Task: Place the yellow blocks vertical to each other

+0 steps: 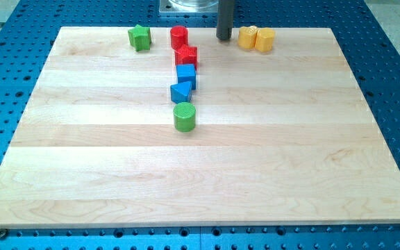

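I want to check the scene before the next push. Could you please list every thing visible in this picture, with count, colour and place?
yellow blocks: 2, yellow, top edge right of centre, side by side, touching.
green star block: 1, green, top left.
red cylinder: 1, red, top centre.
red star block: 1, red, just below the red cylinder.
blue cube: 1, blue, below the red star.
blue triangular block: 1, blue, below the cube.
green cylinder: 1, green, bottom of that column.
wooden board: 1, light wood, on a blue perforated table.
my tip: 1, dark, just left of the yellow blocks.
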`<state>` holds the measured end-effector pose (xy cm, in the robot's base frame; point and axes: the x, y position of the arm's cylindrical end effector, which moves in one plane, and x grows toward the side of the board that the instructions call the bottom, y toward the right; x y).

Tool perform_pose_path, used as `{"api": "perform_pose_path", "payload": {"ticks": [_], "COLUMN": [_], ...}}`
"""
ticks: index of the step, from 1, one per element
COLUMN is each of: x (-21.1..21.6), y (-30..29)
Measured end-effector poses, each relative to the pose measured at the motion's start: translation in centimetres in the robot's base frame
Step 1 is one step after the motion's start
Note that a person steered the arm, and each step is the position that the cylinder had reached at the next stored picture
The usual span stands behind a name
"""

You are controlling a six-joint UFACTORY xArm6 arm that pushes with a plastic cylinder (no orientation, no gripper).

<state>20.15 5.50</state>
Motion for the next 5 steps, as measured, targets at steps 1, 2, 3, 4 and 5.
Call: {"api": "perform_pose_path", "payload": {"ticks": [1,2,3,4,5], "x": [-1.0,-1.0,0.5,3.4,1.3], "y": [6.1,11.1,12.6,8.2,5.0]}}
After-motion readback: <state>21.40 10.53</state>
